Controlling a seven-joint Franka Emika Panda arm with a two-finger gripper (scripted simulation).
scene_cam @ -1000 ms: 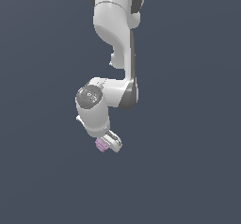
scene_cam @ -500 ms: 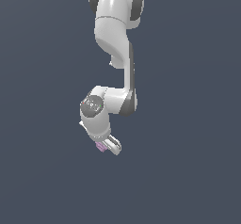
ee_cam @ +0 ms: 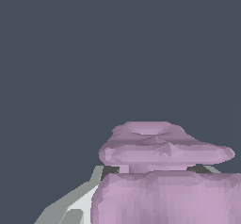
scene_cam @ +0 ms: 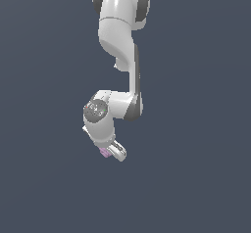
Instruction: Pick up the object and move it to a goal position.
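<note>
Right, starting from the exterior view's left: nothing but flat slate-grey background there, no table edge and no goal marker that I can make out. Moving in, the arm (scene_cam: 120, 56) drops from the top of the picture, elbows back, and ends in the gripper (scene_cam: 112, 152), angled down toward the exterior view's right. Tucked at its tip, on the exterior view's left side of the fingers, is the object (scene_cam: 104, 152), a small lilac-pink speck against white. On the wrist view the object (ee_cam: 164, 180) fills the lower part of the picture, faceted and very close, with one pale finger (ee_cam: 77, 204) beside it. I read the jaws as wide apart, one on each side of the object. My judgement: we're in the grasp step. Next I'd close the grip firmly and travel smoothly; I can't see the goal, so direction is unclear.
</note>
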